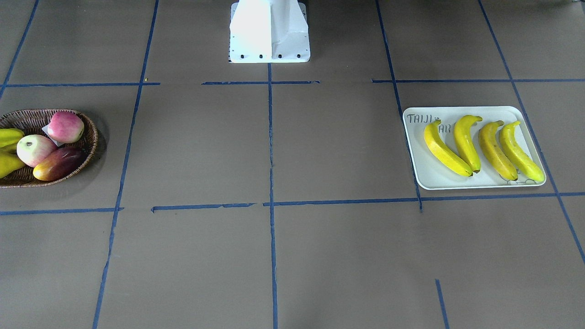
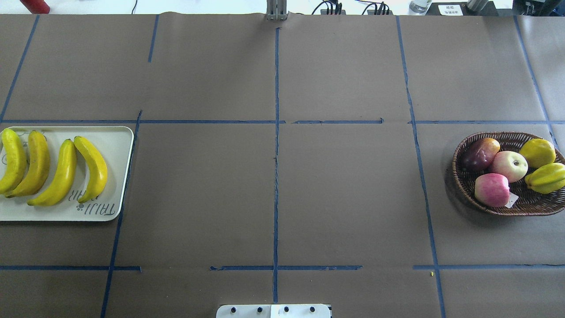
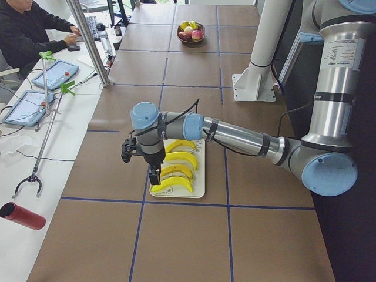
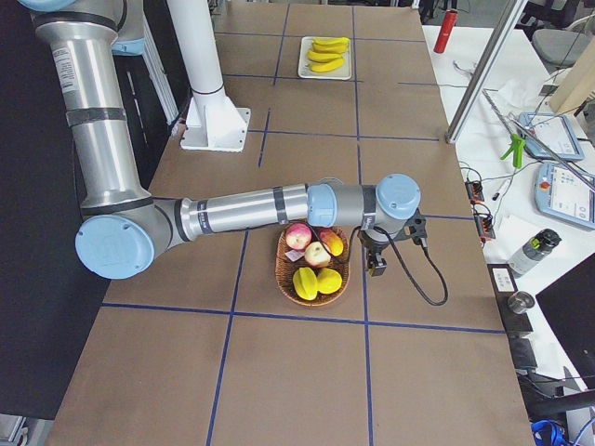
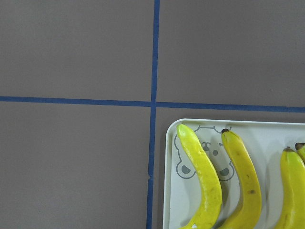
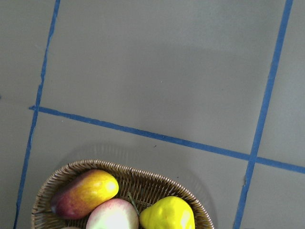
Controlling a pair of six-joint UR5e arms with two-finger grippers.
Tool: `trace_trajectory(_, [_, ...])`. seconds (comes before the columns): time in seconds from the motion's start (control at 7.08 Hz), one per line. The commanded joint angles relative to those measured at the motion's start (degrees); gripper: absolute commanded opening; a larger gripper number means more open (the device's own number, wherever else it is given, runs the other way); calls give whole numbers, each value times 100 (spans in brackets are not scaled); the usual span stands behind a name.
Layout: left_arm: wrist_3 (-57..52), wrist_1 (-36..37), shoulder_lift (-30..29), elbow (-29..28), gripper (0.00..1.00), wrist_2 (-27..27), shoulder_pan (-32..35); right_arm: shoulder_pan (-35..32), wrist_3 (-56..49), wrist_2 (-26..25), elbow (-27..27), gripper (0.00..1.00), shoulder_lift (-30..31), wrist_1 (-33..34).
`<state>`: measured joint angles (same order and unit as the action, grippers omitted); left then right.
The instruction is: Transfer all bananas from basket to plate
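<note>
All four bananas (image 1: 465, 142) are seen side by side on the plate (image 1: 429, 176), well below the left gripper (image 3: 154, 175). None is seen in the basket (image 1: 93, 137) by the right gripper (image 4: 376, 265). Whether either gripper is spread or pressed together cannot be told.

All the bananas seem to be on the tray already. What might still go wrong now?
The left gripper hangs over the bananas on the tray, too high to nudge one. The right gripper hangs beside the basket, whose stubby yellow fruits might be mistaken for bananas.
</note>
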<state>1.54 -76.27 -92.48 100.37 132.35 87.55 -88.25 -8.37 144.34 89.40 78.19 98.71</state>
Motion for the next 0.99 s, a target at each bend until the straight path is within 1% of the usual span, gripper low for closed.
trace_trajectory(0.0, [-382,-385,429,-360,100,544,34,-166,-68,-11,-239,100,-34,-10])
trace_trajectory(0.14, [-356,-867,746,-456,100,555,26,-166,-69,-20,-256,100,255,-10])
trace_trajectory(0.28, [-356,-1019,705,-639,100,555,104,-166,-69,-29,-257,100,415,-10])
trace_trajectory(0.42, [-373,-1004,687,-667,100,546,357,-166,-60,-281,-265,100,503,-10])
trace_trajectory(0.57, [-382,-995,652,-720,100,555,464,-166,-51,-693,-283,100,504,-62])
trace_trajectory(0.85, [-707,-951,582,-703,100,511,474,-218,-25,-662,-519,100,530,-159])
